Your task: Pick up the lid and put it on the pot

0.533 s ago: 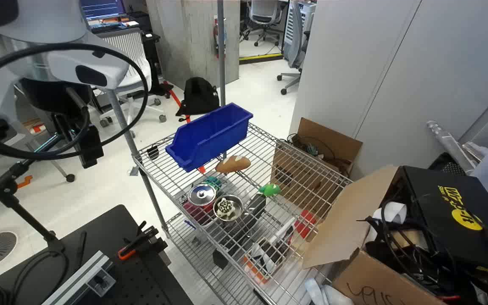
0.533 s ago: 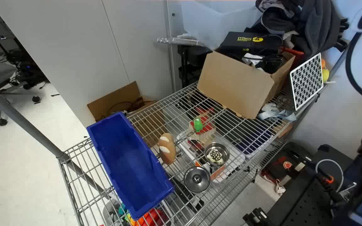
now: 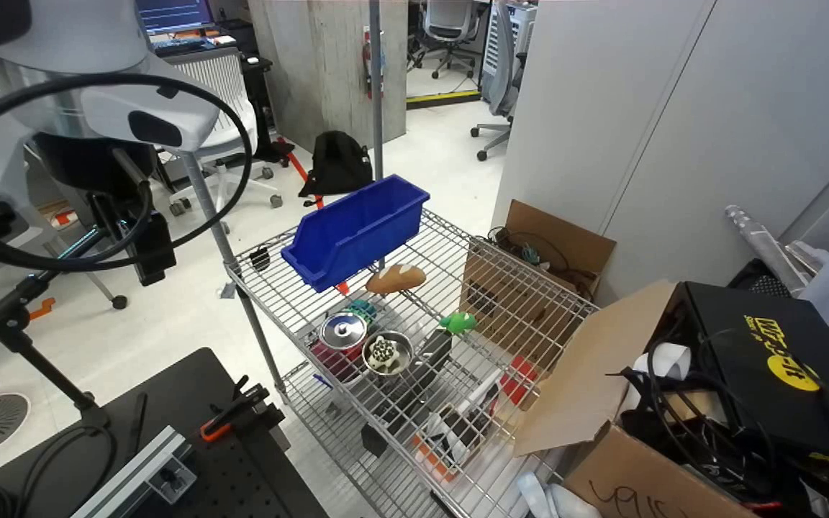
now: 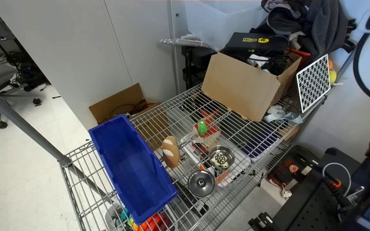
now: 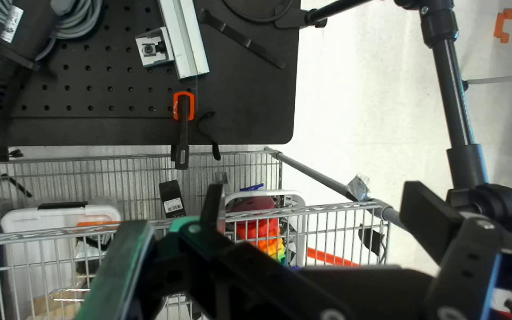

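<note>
Silvery lid (image 4: 201,183) on wire shelf (image 3: 450,252) | nr pot (image 4: 229,154) | tool (image 5: 314,204) spread wide, 0 held

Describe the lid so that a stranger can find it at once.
On the wire shelf, find the blue bin. Near it stands an open metal pot; the lid lies beside that, nearer the bin. Unlike the pot, it is a flat shiny disc with a central knob.

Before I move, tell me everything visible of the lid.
The lid is a shiny, pale-rimmed, silvery-grey disc, metal by its look, with a small central knob facing up. It lies roughly flat on the wire shelf, beside the pot, a gap showing between them. Only the shelf visibly touches it.
</note>
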